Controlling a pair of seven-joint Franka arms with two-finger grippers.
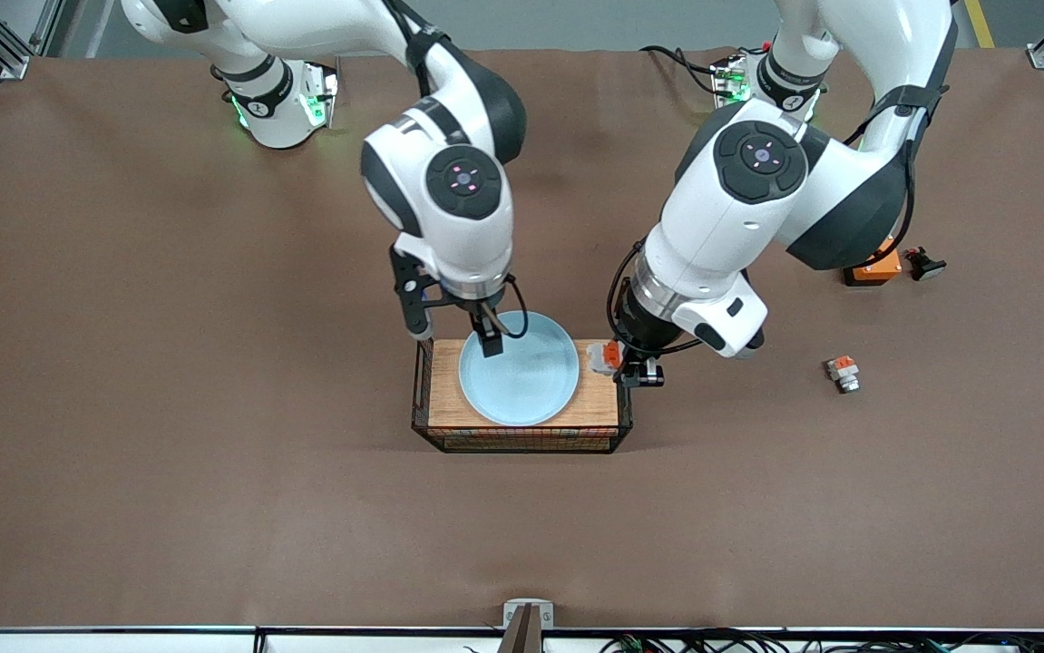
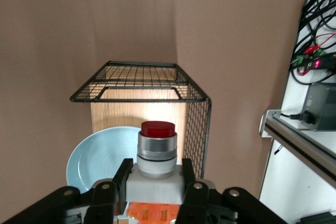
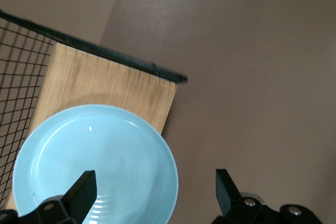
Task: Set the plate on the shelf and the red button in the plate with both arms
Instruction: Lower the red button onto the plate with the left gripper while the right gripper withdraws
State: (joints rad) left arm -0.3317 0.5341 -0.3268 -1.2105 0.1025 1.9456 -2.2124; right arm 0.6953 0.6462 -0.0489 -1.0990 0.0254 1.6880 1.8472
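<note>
The pale blue plate (image 1: 522, 372) lies flat on the wooden floor of a black wire basket (image 1: 522, 442). My right gripper (image 1: 454, 332) is open just above the plate's rim, at the basket's corner toward the right arm's end. In the right wrist view, one finger is over the plate (image 3: 94, 166) and the other over bare table, with the gripper (image 3: 155, 190) astride the rim. My left gripper (image 1: 619, 363) is shut on the red button (image 1: 606, 355) over the basket's end wall at the left arm's end. The left wrist view shows the red button (image 2: 156, 148) held with its cap pointing away from the gripper (image 2: 156, 176), and the plate (image 2: 97, 156) below.
A white-orange piece with a silver tip (image 1: 843, 373) lies on the table toward the left arm's end. An orange box (image 1: 875, 268) and a small black part (image 1: 925, 264) lie farther from the front camera, partly under the left arm. The basket's mesh walls (image 2: 197, 124) stand up around the wooden floor.
</note>
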